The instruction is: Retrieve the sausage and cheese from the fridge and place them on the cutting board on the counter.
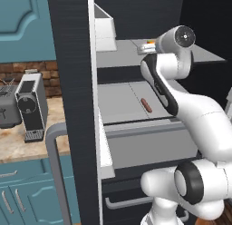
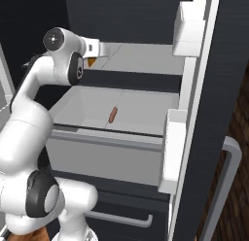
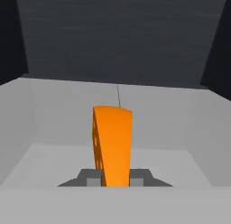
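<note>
in the left base view you see the fridge [image 1: 72, 83] standing open, its dark door edge running down the middle of the picture. the arm reaches from the lower right up onto the upper pale grey shelf [image 1: 122, 56], where a sliver of orange cheese [image 1: 151, 41] shows just beside the wrist. the sausage [image 1: 146, 105] lies alone on the shelf below, well apart from the hand. to the left, a coffee machine [image 1: 31, 106] and a toaster [image 1: 8, 108] stand on the bench [image 1: 27, 144].

in the right base view you have the arm rising from the lower left, its hand laid over the upper shelf with a bit of orange under it. the sausage [image 2: 113, 114] rests on the lower shelf, near its middle.

in the hand view your gripper [image 3: 115, 177] is clamped on the cheese [image 3: 113, 144], the fingertips [image 3: 94, 177] pressed to either side of the wedge, which stands upright between them.
</note>
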